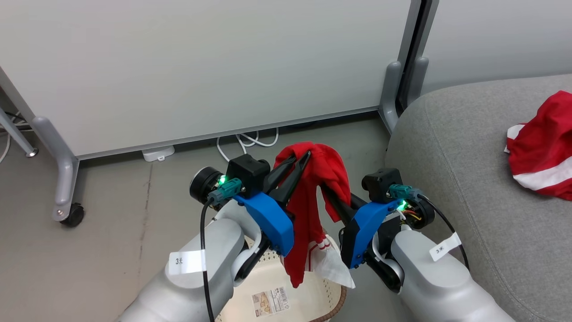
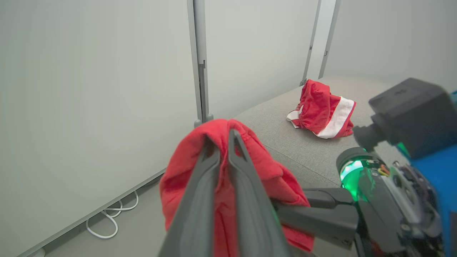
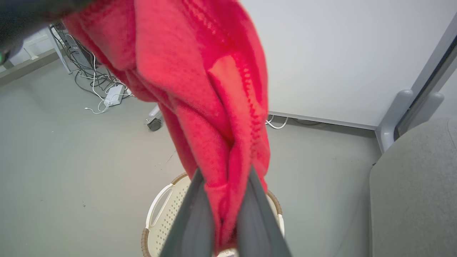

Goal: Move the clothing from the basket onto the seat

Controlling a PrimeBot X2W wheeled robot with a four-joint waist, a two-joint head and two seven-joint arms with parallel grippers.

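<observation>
Red garment (image 1: 308, 210): hung above the basket (image 1: 308, 290), pinched at the top by the left gripper (image 2: 221, 137) and lower by the right gripper (image 3: 225, 178), both clamped on cloth. To be carried with its tail lifted clear of the rim and laid on the grey seat (image 1: 469, 179) beside the second red garment (image 1: 540, 147).

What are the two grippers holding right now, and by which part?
One red garment, hanging above the basket. The left gripper has its jaws shut on the top fold; the right gripper grips a bunched fold on its side.
</observation>
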